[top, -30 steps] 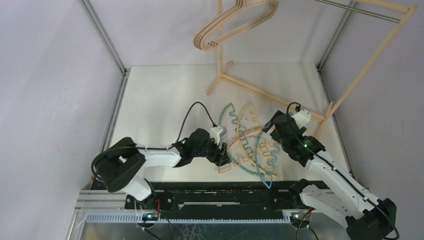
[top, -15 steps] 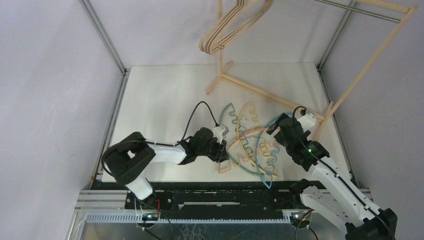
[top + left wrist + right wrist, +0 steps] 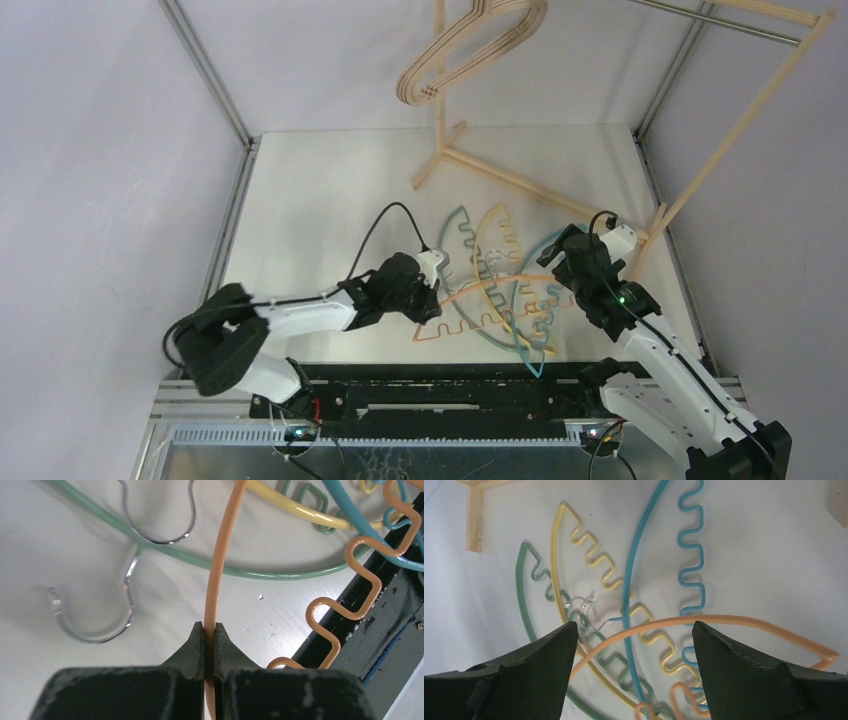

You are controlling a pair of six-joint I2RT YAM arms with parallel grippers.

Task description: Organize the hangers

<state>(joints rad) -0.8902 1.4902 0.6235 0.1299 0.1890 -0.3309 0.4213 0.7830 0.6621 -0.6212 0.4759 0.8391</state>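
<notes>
My left claw (image 3: 210,630) is pinching the smooth arch of the orange hanger (image 3: 220,555), with the fingers pressed onto the wire from both sides. That hanger's wavy edge is running off to the claw's right. The green hanger (image 3: 200,560) and two metal hooks (image 3: 95,630) are lying on the table (image 3: 50,540) just ahead of the tips. My right claw (image 3: 634,630) is hovering spread wide, gripping nothing, above the overlapping yellow hanger (image 3: 555,575) and blue hanger (image 3: 629,570). The wooden hangers (image 3: 470,50) are hanging by the rack (image 3: 740,110), well ahead of both claws.
</notes>
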